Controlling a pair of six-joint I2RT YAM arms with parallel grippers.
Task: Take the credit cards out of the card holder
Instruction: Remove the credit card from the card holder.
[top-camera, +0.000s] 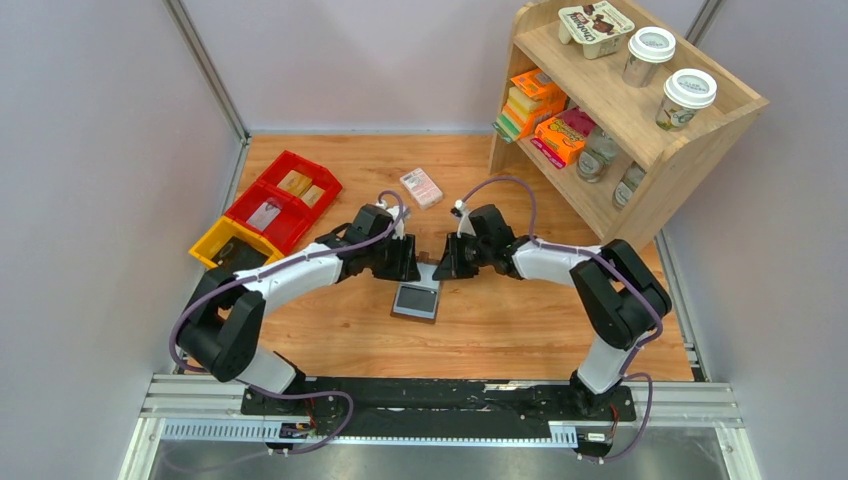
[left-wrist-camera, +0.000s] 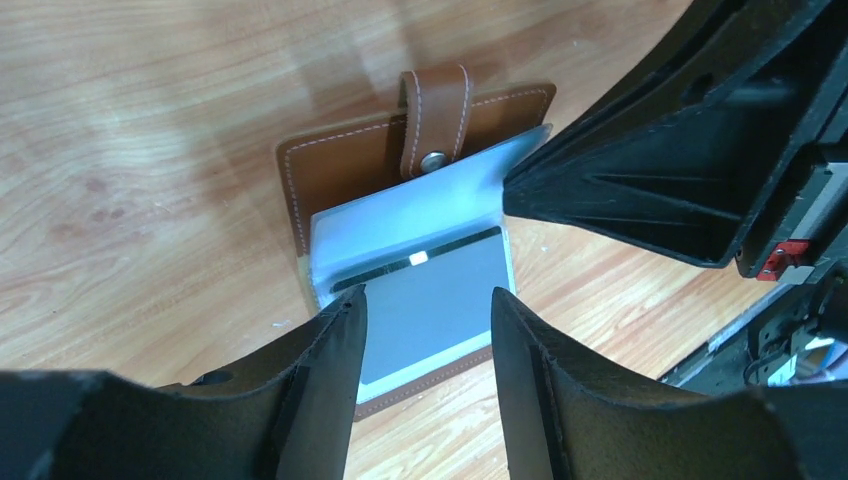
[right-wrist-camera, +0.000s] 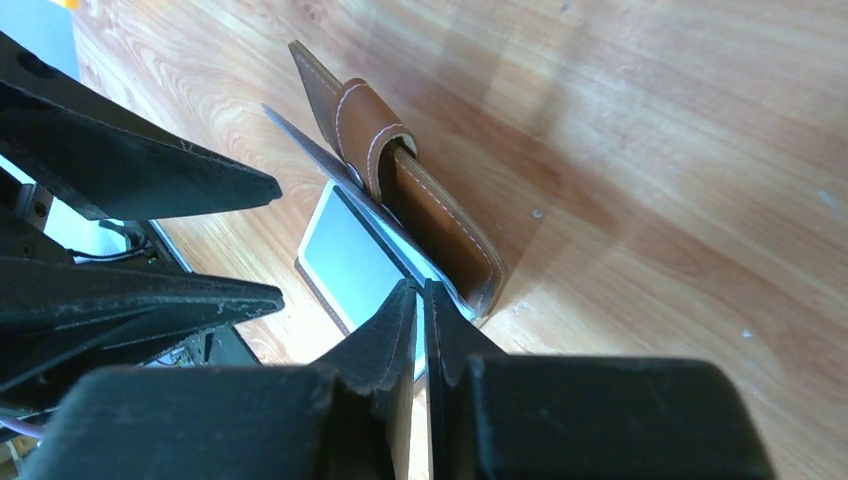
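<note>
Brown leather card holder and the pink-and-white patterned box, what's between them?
Top view: bare wooden table, then left gripper and right gripper, tips close together at the brown leather card holder.

Left arm (top-camera: 300, 265), right arm (top-camera: 555, 260) — white shells, black joints, purple cables (top-camera: 500, 181) looped alongside; left gripper (left-wrist-camera: 425, 300) black, wedge-shaped fingers (left-wrist-camera: 320, 400), scuffed edges; black base rail (top-camera: 440, 395).

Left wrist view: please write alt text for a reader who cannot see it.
An open brown card holder lies on a wooden table, its pale blue pocket leaf pinched by the right gripper. The open left gripper hovers above a grey credit card inside.
</note>
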